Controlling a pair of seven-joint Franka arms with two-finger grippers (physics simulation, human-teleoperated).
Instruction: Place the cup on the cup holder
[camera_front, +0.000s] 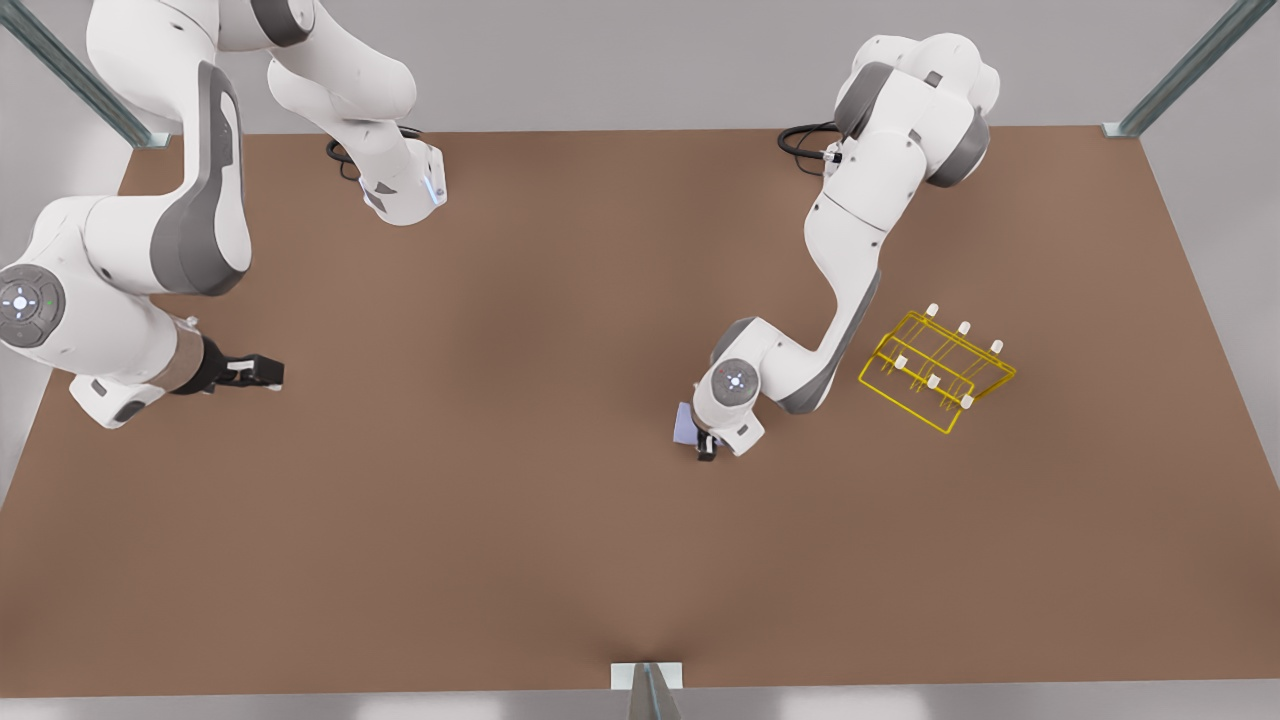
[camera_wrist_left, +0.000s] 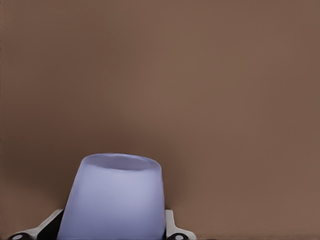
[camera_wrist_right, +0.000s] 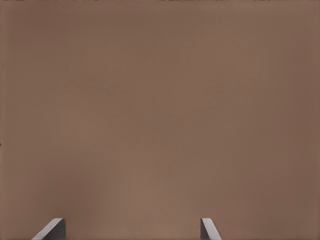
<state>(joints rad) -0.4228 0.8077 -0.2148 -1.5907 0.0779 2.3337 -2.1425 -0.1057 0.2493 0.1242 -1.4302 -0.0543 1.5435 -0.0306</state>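
We find left gripper (camera_front: 705, 443) fingers clamped on the cup (camera_wrist_left: 115, 197); slip risk before the cup holder (camera_front: 938, 370); right gripper (camera_front: 262, 372) waits, fingers spread.

Pair of white robot arms, rounded glossy shells.
Grey inlays at the joints; round grey end cap with white dots on each forearm; black cables looped at both bases. Left claw (camera_front: 706, 447): small, black. Right claw (camera_front: 268, 372): black with white detail, behind a grey-brown wrist ring; pale grey fingertips (camera_wrist_right: 50, 230).
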